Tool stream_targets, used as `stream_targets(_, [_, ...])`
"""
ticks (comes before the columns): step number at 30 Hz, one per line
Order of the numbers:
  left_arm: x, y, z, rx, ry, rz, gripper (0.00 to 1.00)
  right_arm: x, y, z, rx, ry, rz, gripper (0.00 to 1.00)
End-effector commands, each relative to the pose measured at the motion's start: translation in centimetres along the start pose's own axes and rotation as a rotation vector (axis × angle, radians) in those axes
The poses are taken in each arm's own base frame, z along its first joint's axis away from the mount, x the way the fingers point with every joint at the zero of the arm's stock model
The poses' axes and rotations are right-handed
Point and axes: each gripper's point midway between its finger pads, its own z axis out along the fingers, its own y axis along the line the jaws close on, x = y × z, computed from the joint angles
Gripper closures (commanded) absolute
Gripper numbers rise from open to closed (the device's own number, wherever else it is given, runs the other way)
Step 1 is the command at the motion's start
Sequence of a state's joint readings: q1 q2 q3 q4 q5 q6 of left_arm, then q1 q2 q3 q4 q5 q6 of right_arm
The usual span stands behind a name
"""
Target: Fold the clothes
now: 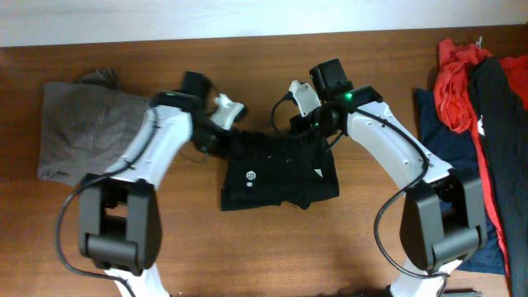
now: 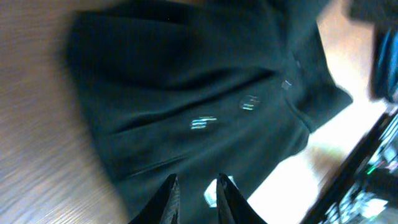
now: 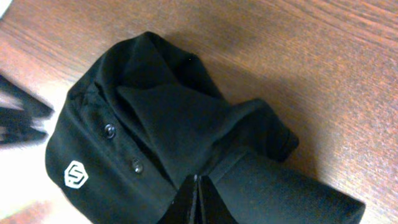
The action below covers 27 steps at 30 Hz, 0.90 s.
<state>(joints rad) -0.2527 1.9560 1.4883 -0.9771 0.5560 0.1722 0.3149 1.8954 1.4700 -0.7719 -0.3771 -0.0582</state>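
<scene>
- Black shirt [image 1: 276,173]: lying bunched at the middle of the table [image 1: 272,256]. Bare wood is showing along its near edge and on both sides.
- Grey garment [image 1: 91,132]: sitting well apart to the left.
- Pile of red, navy and black clothes [image 1: 470,99]: crowding the right edge.
- Right gripper [image 3: 196,202]: fingers pressing together on a raised fold of the shirt.
- Left gripper [image 2: 196,186]: fingers standing narrowly apart over the cloth. They are not pinching any yet.
- Right wrist view: giving the buttons [image 3: 110,129] and white logo [image 3: 76,174] sharply.
- Left wrist view: rendering the buttons as blurred glints.

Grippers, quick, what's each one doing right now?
Left gripper: open, fingers apart over the black shirt.
Right gripper: shut on the black shirt.
</scene>
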Motion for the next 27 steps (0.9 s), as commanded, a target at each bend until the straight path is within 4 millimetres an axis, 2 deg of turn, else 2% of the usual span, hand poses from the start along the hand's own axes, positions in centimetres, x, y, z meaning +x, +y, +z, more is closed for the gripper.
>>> stream_targets(1, [2.0, -0.2, 2.2, -0.163, 0.109, 0.132, 0.79, 0.8, -0.8, 3.1, -0.017, 0.055, 0.020, 0.96])
stream_targets(4, [3.0, 0.2, 2.9, -0.219, 0.141, 0.057, 0.79, 2.2, -1.7, 5.4, -0.016, 0.113, 0.083, 0.96])
stream_targets(6, [3.9, 0.6, 3.3, -0.233, 0.155, -0.010, 0.79, 3.1, -2.1, 5.9, -0.011, 0.150, 0.157, 0.96])
stream_targets(8, [4.4, 1.3, 4.4, -0.239, 0.141, -0.046, 0.78, 5.0, -2.4, 5.8, 0.025, 0.225, 0.299, 0.96])
stream_targets(10, [4.3, 1.8, 5.2, -0.240, 0.115, -0.044, 0.75, 6.1, -2.1, 5.6, 0.033, 0.274, 0.356, 0.96])
stream_targets(13, [3.5, 2.7, 6.4, -0.243, 0.054, -0.021, 0.72, 8.4, -1.3, 5.0, 0.053, 0.372, 0.461, 0.96])
stream_targets(15, [2.4, 3.4, 6.3, -0.248, 0.007, -0.021, 0.72, 9.7, -0.7, 4.5, 0.063, 0.432, 0.496, 0.96])
stream_targets(17, [0.7, 4.3, 5.6, -0.254, -0.062, -0.044, 0.71, 10.8, 0.3, 4.2, 0.063, 0.485, 0.496, 0.96])
stream_targets(19, [-1.8, 5.2, 4.3, -0.243, -0.166, -0.085, 0.70, 11.2, 1.1, 4.2, 0.060, 0.507, 0.482, 0.96])
stream_targets(22, [-5.3, 4.6, 2.1, -0.147, -0.285, -0.071, 0.70, 10.7, 1.6, 4.3, 0.054, 0.486, 0.459, 0.96])
stream_targets(24, [-7.2, 4.5, -0.3, -0.146, -0.324, -0.072, 0.66, 8.8, 2.3, 3.7, -0.001, 0.409, 0.384, 0.96])
stream_targets(27, [-7.8, 4.0, -2.8, -0.150, -0.306, -0.099, 0.51, 6.5, 3.8, 2.2, -0.092, 0.319, 0.243, 0.95])
